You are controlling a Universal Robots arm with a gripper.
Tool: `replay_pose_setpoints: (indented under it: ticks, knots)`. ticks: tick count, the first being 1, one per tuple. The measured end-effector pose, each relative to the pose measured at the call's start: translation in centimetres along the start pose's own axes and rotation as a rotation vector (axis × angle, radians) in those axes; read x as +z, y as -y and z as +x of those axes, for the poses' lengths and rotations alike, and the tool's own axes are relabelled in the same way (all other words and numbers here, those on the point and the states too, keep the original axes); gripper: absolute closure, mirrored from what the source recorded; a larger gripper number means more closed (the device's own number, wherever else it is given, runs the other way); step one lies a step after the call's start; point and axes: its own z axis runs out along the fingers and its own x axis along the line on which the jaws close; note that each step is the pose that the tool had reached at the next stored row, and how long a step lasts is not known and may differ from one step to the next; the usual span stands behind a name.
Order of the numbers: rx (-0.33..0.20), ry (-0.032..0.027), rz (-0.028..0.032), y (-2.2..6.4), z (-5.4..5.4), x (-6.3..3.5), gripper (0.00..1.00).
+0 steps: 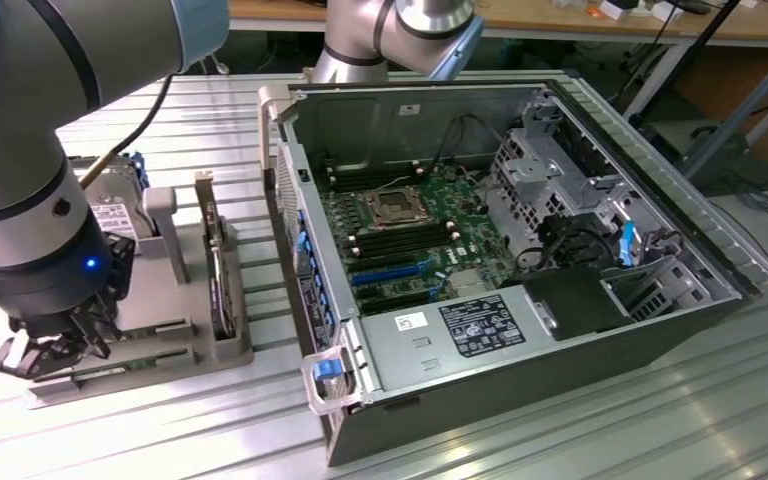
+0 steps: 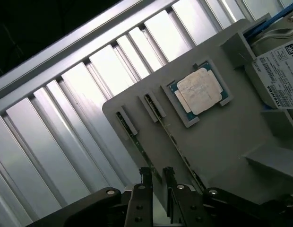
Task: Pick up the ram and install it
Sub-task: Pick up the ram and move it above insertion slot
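The gripper (image 2: 156, 172) hangs over the grey holder (image 2: 231, 137), jaws narrowly parted, holding nothing; the ram (image 2: 171, 138) stands on edge in its slot beside the processor (image 2: 199, 91); I judge you should straddle the stick squarely; grip mid-length.
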Motion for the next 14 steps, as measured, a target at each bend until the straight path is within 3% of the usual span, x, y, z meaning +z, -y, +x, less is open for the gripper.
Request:
replay_pose_setpoints:
  ticks: [6, 8, 14]
  knots:
    - [-0.143, -0.0064, -0.0030, 0.02, 0.01, 0.34, 0.76]
    - [-0.213, -0.0094, -0.0045, 0.03, 0.01, 0.54, 0.76]
    - [-0.339, -0.0150, -0.0071, 0.04, 0.02, 0.89, 0.76]
